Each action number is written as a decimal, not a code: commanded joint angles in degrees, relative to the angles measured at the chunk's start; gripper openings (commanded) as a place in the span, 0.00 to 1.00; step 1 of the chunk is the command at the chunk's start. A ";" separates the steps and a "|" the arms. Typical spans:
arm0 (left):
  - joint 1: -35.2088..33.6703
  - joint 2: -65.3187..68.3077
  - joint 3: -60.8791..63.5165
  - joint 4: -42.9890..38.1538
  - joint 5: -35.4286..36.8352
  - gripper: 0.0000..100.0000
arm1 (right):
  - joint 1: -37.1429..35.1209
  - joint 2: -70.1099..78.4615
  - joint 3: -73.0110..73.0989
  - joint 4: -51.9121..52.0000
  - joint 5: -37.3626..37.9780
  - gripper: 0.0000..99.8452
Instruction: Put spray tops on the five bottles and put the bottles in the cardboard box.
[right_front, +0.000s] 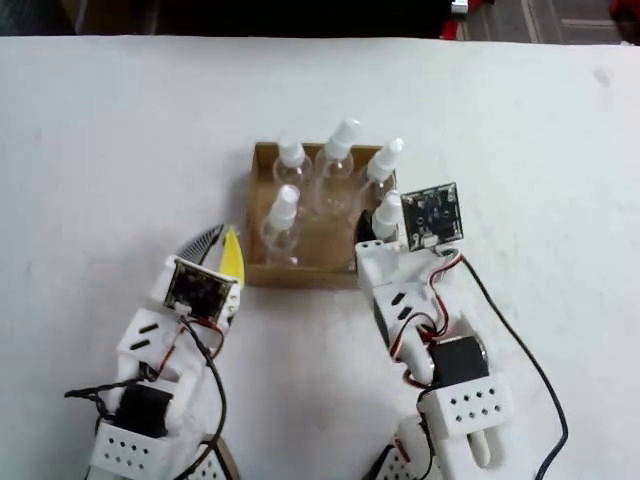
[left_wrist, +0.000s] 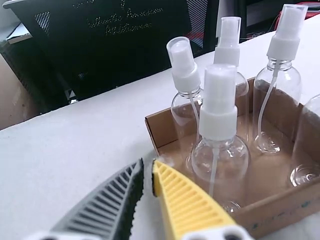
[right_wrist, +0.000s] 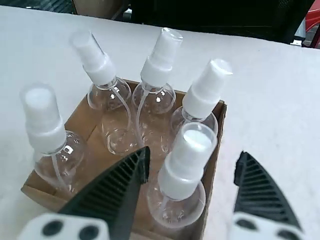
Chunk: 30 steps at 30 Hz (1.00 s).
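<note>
Right gripper (right_wrist: 194, 157) is open. Its black fingers (right_wrist: 117, 192) are spread either side of the front-right bottle (right_wrist: 182, 192), with a gap visible on both sides, so it isn't clamped on it. Left gripper (left_wrist: 147, 167) is closed on nothing, grey and yellow fingers (left_wrist: 182, 205) nearly tip to tip. It sits low over the white desk (right_front: 120, 130), just beside the front-left corner of the shallow brown cardboard box (right_front: 300, 273).

Box is open-topped, mid-desk, just ahead of both arms. All five clear plastic bottles are inside it, standing on their bases, each with a white spray top (left_wrist: 218, 100) fitted:
- far row: back-left bottle (right_front: 290, 165), back-middle bottle (right_front: 338, 165), back-right bottle (right_front: 383, 165)
- near row: front-left bottle (right_front: 282, 215), plus the front-right one between the right gripper's fingers

Dip tubes are visible through the clear walls. Bottles are packed close, and I can't tell if neighbours touch. Front-left bottle is the one nearest the left gripper, with the box wall between them. A dark mesh chair back (left_wrist: 100, 40) stands behind the far desk edge.
</note>
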 joint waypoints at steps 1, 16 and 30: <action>0.66 -1.01 -0.18 -0.18 -0.70 0.03 | -0.22 -1.19 -2.99 0.57 -1.85 0.25; 0.40 -1.01 -0.18 -0.18 -0.70 0.03 | -0.22 -1.89 -5.80 0.57 -2.20 0.24; -6.46 -1.01 -2.73 -0.97 -0.35 0.03 | 13.76 -27.38 -13.01 17.27 -1.58 0.24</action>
